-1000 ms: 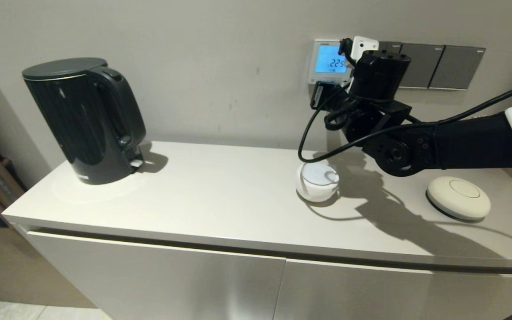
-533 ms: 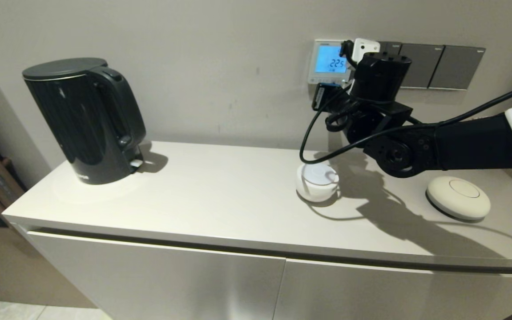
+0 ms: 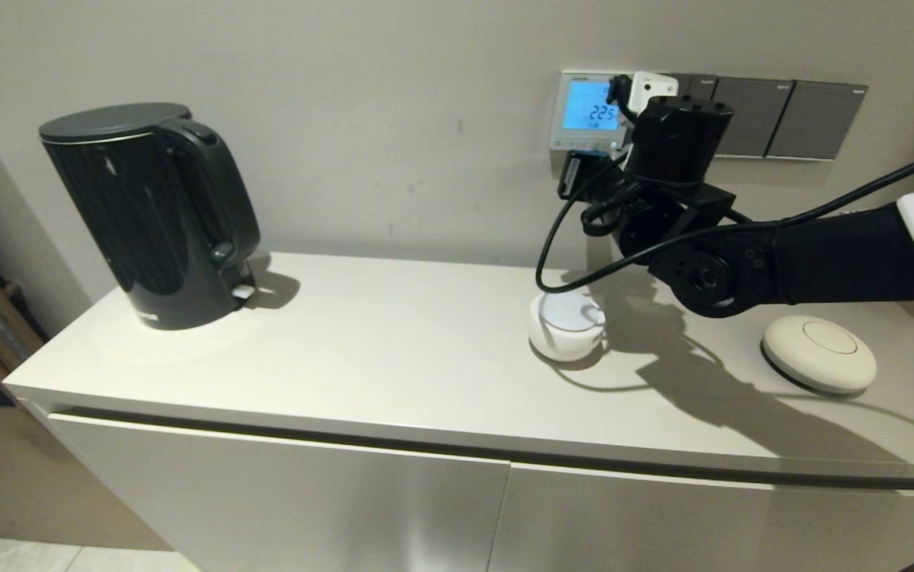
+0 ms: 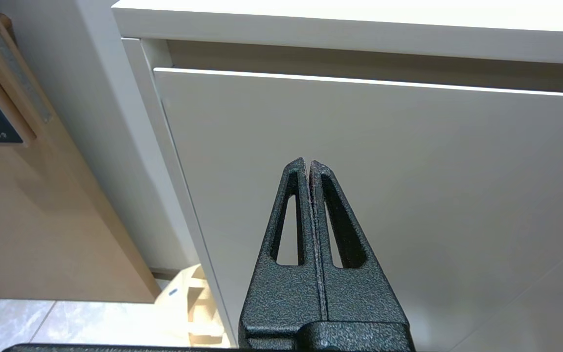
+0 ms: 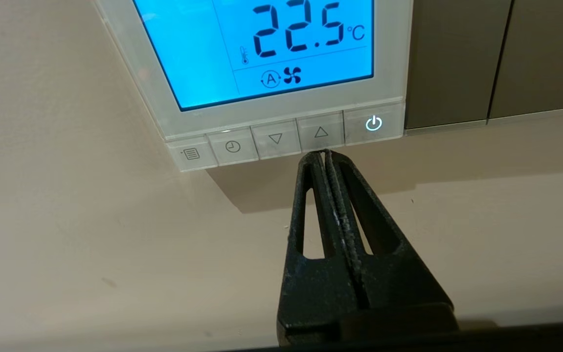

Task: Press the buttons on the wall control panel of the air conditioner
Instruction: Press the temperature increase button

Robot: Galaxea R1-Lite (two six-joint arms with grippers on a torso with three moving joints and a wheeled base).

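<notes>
We take the pressing step to be in hand. Our left gripper hangs by the cabinet front, well left of the air conditioner's wall control panel, jaws pressed together. The panel glows blue, reading 22.5, on the wall above the counter. Our right gripper, jaws shut, points just below the up-arrow among the buttons; next we likely need a slight forward push.

The right gripper has stayed still just below the buttons.
</notes>
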